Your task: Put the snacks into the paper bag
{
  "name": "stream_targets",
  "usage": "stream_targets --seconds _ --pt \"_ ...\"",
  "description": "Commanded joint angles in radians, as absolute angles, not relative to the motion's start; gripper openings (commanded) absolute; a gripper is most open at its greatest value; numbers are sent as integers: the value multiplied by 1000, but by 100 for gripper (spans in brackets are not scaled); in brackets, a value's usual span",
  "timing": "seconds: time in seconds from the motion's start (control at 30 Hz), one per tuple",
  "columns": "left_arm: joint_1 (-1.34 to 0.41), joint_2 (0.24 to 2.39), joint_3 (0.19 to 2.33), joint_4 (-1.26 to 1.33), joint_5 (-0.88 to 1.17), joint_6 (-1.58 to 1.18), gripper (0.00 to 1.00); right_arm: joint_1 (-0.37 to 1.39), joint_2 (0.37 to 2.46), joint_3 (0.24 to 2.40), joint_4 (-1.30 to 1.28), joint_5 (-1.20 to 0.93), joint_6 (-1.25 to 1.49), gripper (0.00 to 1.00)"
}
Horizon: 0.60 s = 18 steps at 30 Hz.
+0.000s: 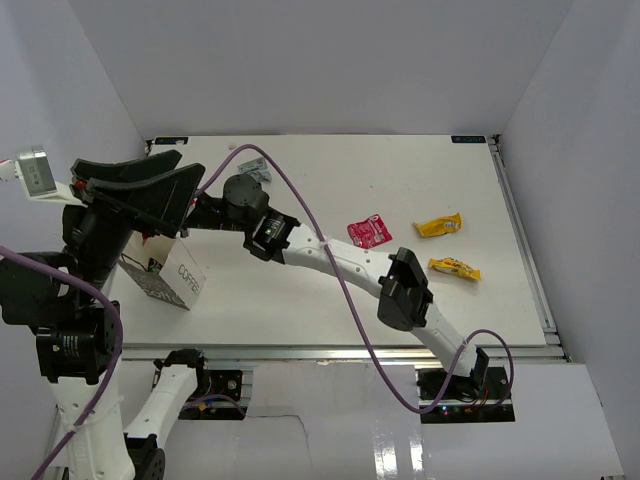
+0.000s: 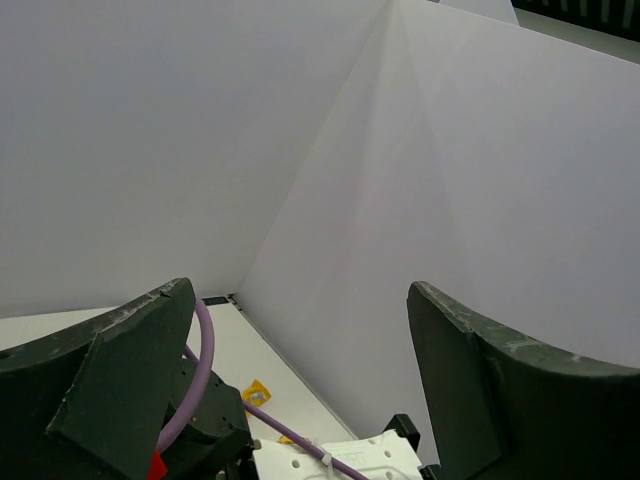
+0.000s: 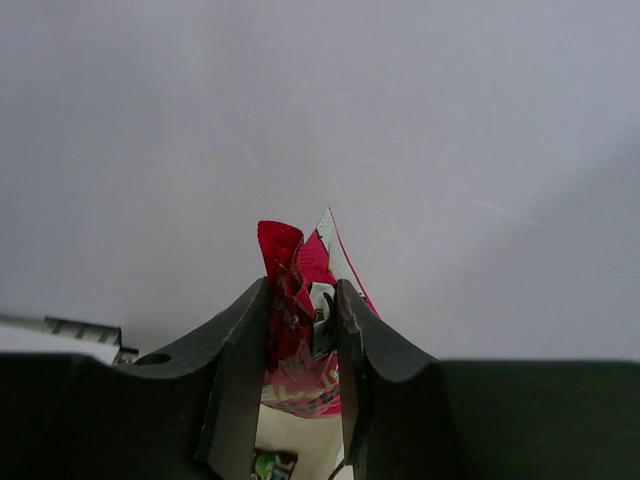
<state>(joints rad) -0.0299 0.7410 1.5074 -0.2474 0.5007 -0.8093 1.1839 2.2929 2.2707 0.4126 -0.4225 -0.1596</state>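
Observation:
The paper bag [image 1: 182, 277], white with "COFFEE" and a dark patterned side, stands at the table's left. My right gripper [image 3: 302, 292] is shut on a crumpled red snack packet [image 3: 300, 262]. In the top view the right gripper [image 1: 203, 213] reaches left to just above and behind the bag, partly hidden by the left gripper. My left gripper [image 1: 170, 190] is raised above the bag, open and empty; its fingers [image 2: 125, 375] frame mostly wall in the left wrist view. A second red packet [image 1: 369, 231] and two yellow packets [image 1: 438, 227] [image 1: 455, 268] lie on the table's right half.
A small grey packet [image 1: 256, 171] lies near the far edge. A purple cable [image 1: 330, 270] loops along the right arm. White walls enclose the table on three sides. One yellow packet [image 2: 255, 391] shows low in the left wrist view.

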Motion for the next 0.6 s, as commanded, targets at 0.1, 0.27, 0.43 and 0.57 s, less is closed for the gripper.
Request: stream_targets --seconds 0.1,0.27,0.43,0.57 --pt "-29 745 1509 -270 505 -828 98 1221 2353 2292 709 -246 -123 8" --pt "-29 739 1497 -284 506 -833 98 1224 2381 2264 735 -267 -100 8" --pt "-29 735 1488 -285 506 -833 98 1229 2391 2237 735 -253 -123 8" --pt "-29 732 1482 -291 508 -830 98 1229 2396 2221 729 -245 -153 9"
